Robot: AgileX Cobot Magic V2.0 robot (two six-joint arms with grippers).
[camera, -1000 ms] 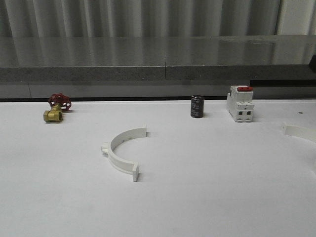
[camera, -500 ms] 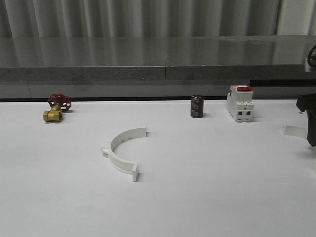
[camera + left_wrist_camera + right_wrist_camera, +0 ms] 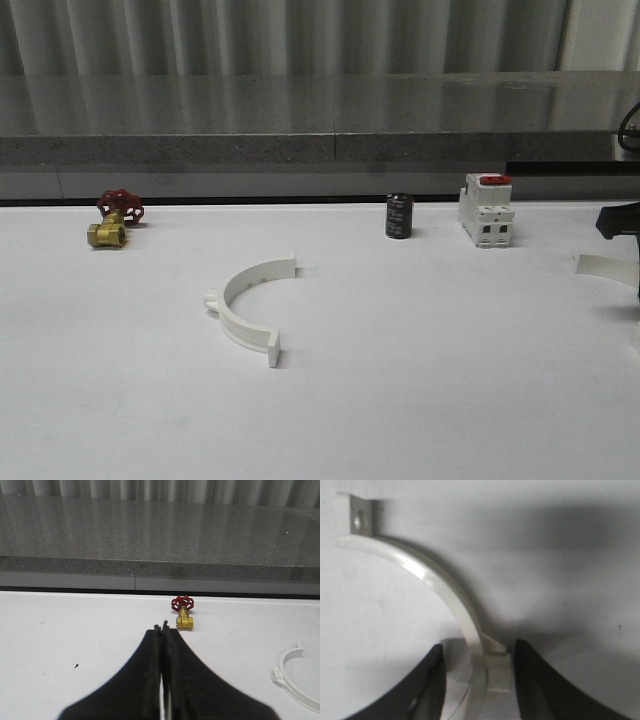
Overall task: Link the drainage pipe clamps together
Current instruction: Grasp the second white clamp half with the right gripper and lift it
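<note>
One drainage pipe clamp (image 3: 248, 310), a white half-ring with end tabs, lies flat left of the table's middle, and its edge shows in the left wrist view (image 3: 295, 680). The other drainage pipe clamp (image 3: 606, 267) lies at the table's right edge. My right gripper (image 3: 479, 680) is open, low over this clamp (image 3: 442, 582), with a black finger on each side of the arc's middle tab and a gap on both sides. A dark part of the right arm (image 3: 620, 220) shows above that clamp. My left gripper (image 3: 161, 628) is shut on nothing, above bare table and pointing at the valve.
A brass valve with a red handwheel (image 3: 113, 220) sits at the back left. A black cylinder (image 3: 399, 216) and a white red-topped switch (image 3: 486, 210) stand at the back right. A grey stone ledge (image 3: 320, 120) runs behind the table.
The right arm has come into view at the right edge over the second clamp and has come down since half a second ago. Both clamps lie as before.
</note>
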